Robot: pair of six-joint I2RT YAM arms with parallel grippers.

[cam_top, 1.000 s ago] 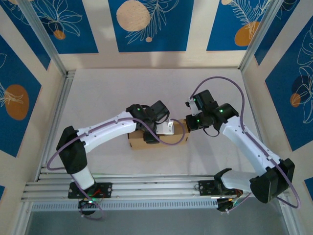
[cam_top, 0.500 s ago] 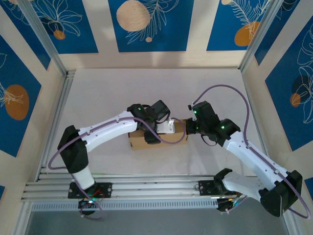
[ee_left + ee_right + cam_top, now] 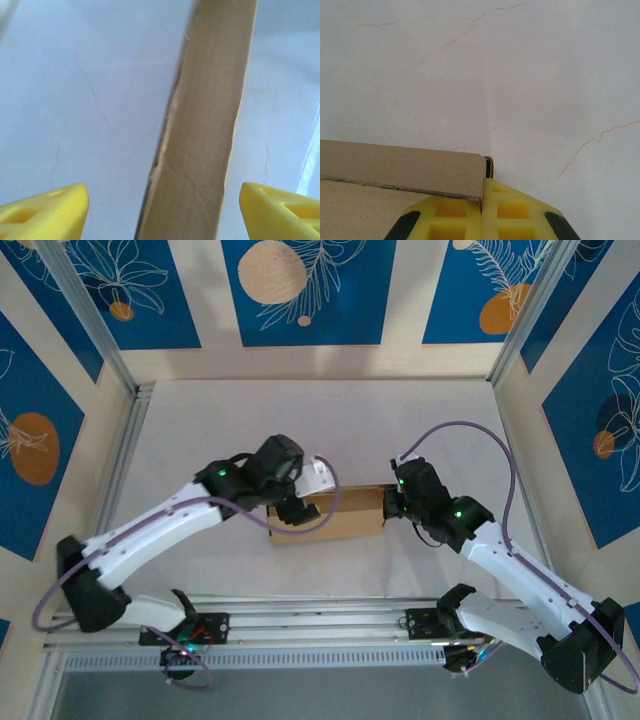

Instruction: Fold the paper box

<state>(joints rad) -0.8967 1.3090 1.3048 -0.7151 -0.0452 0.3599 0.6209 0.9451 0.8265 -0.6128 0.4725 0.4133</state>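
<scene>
The paper box [image 3: 345,520] is a brown cardboard shape lying on the white table between the two arms. My left gripper [image 3: 300,506] hovers over its left part. In the left wrist view the box [image 3: 205,125] runs as a narrow brown strip between the yellow fingers [image 3: 50,212], and the left gripper [image 3: 162,212] is open and apart from it on both sides. My right gripper [image 3: 390,505] is at the box's right end. In the right wrist view the right gripper [image 3: 484,186] is shut, its tips against the box's corner [image 3: 395,165], and a cardboard edge lies over the left finger.
An aluminium rail [image 3: 300,625] runs along the near edge by the arm bases. Metal posts [image 3: 95,330] and blue-patterned walls [image 3: 300,290] close in the table on three sides. Bare white table [image 3: 300,420] lies behind the box.
My left gripper has opened and let go of the box, and its arm has swung out to the left. The right gripper has stayed at the box's right end.
</scene>
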